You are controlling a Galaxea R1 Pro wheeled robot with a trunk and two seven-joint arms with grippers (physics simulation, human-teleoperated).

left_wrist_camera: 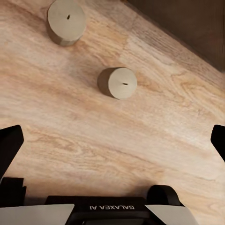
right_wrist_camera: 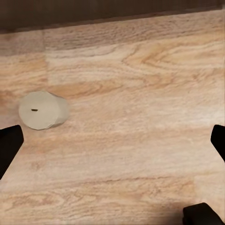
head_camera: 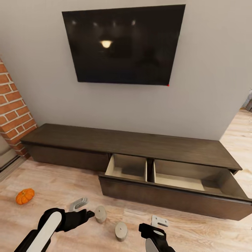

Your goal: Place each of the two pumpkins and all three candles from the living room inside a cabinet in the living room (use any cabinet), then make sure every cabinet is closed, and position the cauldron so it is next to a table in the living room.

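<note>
The room is bright and evenly lit, with soft, faint shadows under the candles (left_wrist_camera: 117,83) on the wood floor (head_camera: 63,182), a small yellow lamp glow and pale dots shining on the dark TV screen (head_camera: 122,43), and slightly fuzzy wood grain in both wrist views.

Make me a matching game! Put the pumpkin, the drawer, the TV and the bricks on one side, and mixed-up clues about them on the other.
Things:
1. pumpkin
2. drawer
3. TV
4. brick wall

Clues:
A. hanging on the grey wall
B. pulled open, pale inside
C. orange, on the wood floor at the left
D. red-brown, at the left edge beside the cabinet

Pairs: 1-C, 2-B, 3-A, 4-D
</note>
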